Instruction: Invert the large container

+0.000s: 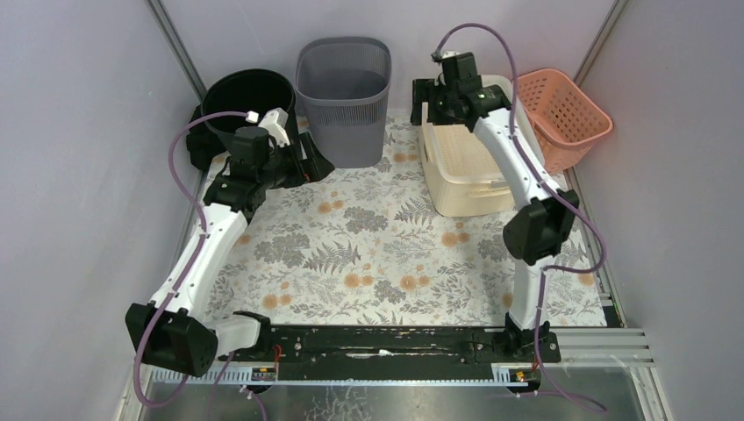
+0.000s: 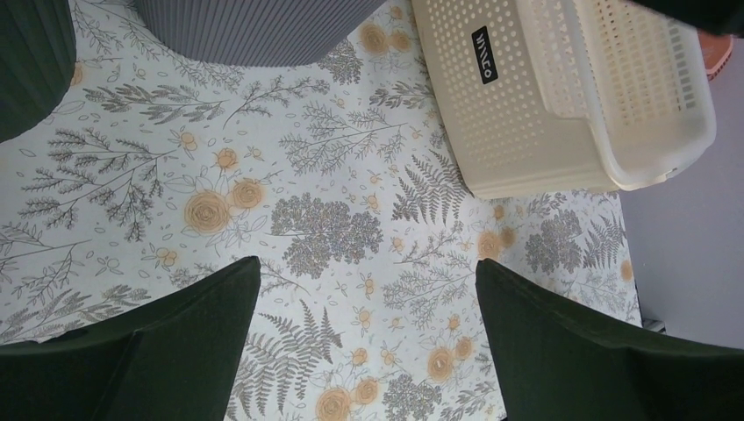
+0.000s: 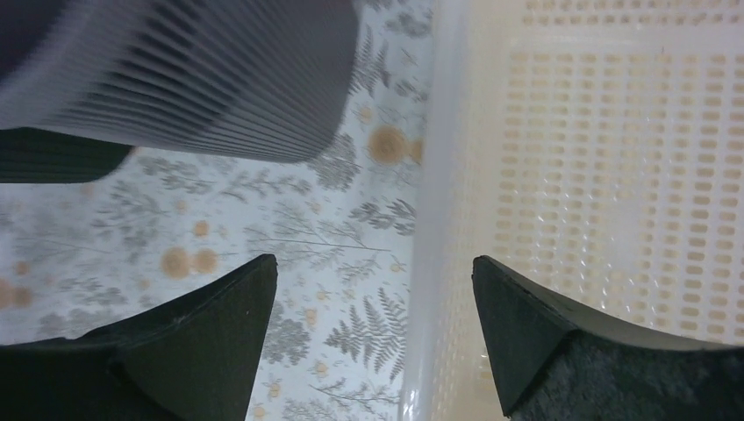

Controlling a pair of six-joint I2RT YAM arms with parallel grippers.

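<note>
The large cream perforated container stands upright at the back right of the floral mat; it also shows in the left wrist view and the right wrist view. My right gripper is open over its far left rim. In the right wrist view the right gripper straddles that rim, one finger over the mat and one over the inside. My left gripper is open and empty above the mat at the back left, as its wrist view shows.
A grey ribbed bin stands at the back centre, close to the container's left side. A black bucket stands behind the left arm. A pink basket sits right of the container by the wall.
</note>
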